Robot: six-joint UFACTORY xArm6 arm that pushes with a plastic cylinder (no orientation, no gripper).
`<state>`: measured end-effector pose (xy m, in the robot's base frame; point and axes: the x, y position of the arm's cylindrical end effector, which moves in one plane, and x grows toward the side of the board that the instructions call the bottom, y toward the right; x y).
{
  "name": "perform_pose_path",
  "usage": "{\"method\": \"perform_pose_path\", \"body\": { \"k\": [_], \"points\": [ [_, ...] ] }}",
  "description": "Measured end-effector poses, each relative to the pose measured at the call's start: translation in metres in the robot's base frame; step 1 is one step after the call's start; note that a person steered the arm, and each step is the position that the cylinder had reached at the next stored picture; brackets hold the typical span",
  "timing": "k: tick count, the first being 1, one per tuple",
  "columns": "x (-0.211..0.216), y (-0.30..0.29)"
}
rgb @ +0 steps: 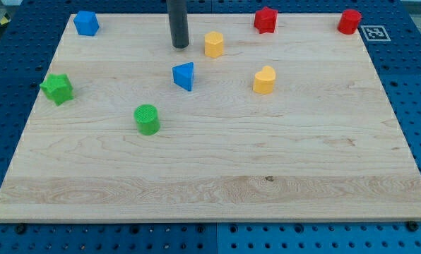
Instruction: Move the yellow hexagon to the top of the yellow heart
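The yellow hexagon (214,44) stands near the view's top, a little right of the middle. The yellow heart (264,80) lies below it and to its right, a gap apart. My tip (180,46) is on the board just left of the yellow hexagon, a short gap from it, and above the blue triangle (184,75). The rod comes down from the view's top edge.
A blue block (86,23) sits at the top left. A green star (57,89) is at the left edge and a green cylinder (147,119) lies left of centre. Two red blocks (265,20) (350,21) stand along the top right of the wooden board (210,183).
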<state>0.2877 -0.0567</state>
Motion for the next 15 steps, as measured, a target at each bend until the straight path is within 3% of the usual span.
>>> {"method": "perform_pose_path", "body": {
  "k": [2,5,11,13,15],
  "points": [
    [0.020,0.044],
    [0.010,0.087],
    [-0.095,0.088],
    [-0.074,0.126],
    [-0.024,0.129]
  ]
}}
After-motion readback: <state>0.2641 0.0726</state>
